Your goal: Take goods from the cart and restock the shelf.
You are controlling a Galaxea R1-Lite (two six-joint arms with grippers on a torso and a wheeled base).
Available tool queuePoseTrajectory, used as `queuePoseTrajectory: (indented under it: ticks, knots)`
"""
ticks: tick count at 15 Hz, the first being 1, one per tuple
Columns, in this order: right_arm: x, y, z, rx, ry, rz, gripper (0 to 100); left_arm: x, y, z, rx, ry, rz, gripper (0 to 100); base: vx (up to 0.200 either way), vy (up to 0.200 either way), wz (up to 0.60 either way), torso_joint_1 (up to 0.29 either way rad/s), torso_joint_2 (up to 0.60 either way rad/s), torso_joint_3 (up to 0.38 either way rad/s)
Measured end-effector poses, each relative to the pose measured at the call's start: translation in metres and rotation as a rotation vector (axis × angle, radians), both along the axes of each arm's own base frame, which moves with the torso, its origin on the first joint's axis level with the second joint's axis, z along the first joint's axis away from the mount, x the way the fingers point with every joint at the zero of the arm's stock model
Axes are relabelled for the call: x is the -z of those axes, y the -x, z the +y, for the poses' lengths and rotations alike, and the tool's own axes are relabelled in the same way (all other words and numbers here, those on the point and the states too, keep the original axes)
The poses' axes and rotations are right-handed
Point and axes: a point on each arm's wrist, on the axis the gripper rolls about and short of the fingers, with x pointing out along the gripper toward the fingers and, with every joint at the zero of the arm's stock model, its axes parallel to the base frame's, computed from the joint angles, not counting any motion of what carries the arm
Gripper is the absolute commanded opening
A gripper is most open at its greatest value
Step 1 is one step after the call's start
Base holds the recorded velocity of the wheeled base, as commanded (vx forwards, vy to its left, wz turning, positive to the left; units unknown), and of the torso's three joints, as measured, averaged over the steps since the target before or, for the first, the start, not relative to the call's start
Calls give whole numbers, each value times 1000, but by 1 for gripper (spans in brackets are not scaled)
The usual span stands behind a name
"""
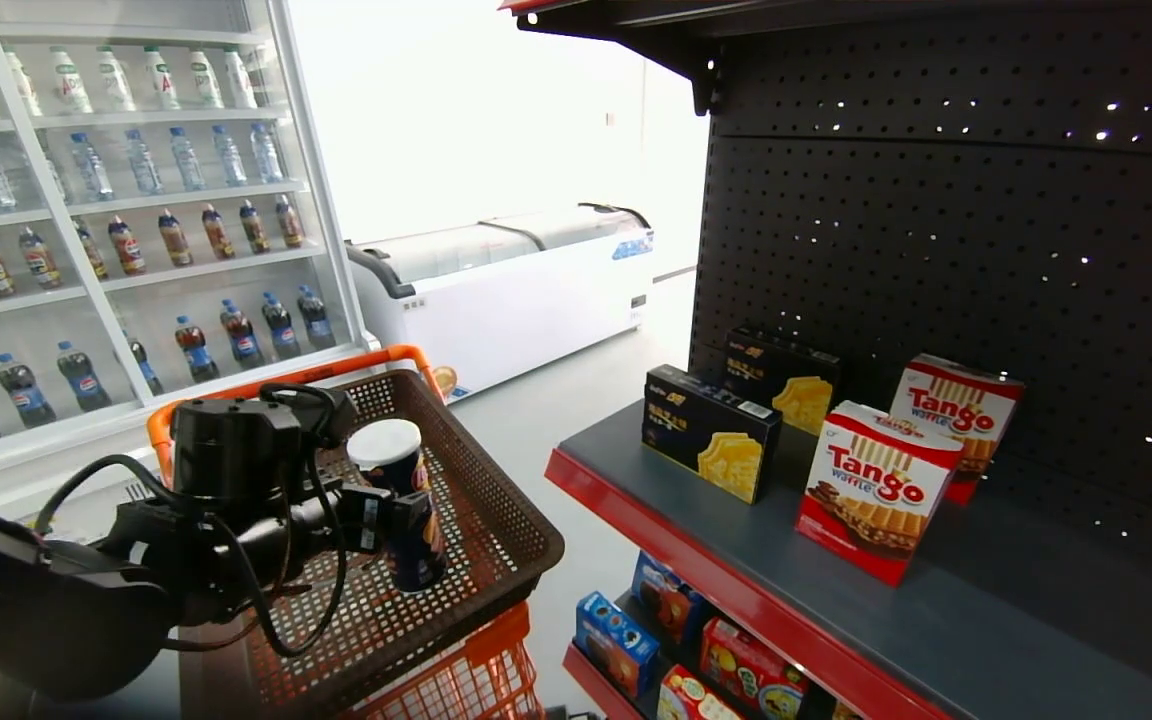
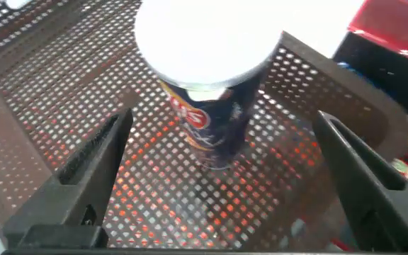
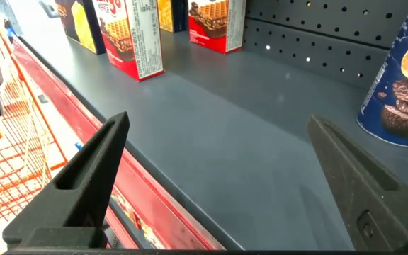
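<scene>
A dark blue snack can with a white lid stands upright in the brown mesh basket on the orange cart. My left gripper is down in the basket at the can. In the left wrist view the can stands between the fingers, which are spread wide and clear of its sides. My right gripper hangs open and holds nothing, just above the grey shelf board. A blue cookie canister stands on the shelf beside it.
The shelf carries two black boxes and two red waffle boxes before a black pegboard. A red lip edges its front, with more goods on a lower shelf. A drinks fridge and a chest freezer stand behind.
</scene>
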Motion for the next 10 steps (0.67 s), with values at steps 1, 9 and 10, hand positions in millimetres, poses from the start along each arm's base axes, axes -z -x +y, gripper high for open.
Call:
queuePoseTrajectory:
  ticks: [1,9,10]
  knots:
    - [0,0,0,-1,0,0,100,7,-5,-2,-45,-24,-16,100,0,0,0,0,0,0]
    - [0,0,0,0,0,0,100,54,-24,-19,-54,-28,-87,100,0,0,0,0,0,0]
    - [0,0,0,0,0,0,100,58,-26,-20,-53,-24,-102,100,0,0,0,0,0,0]
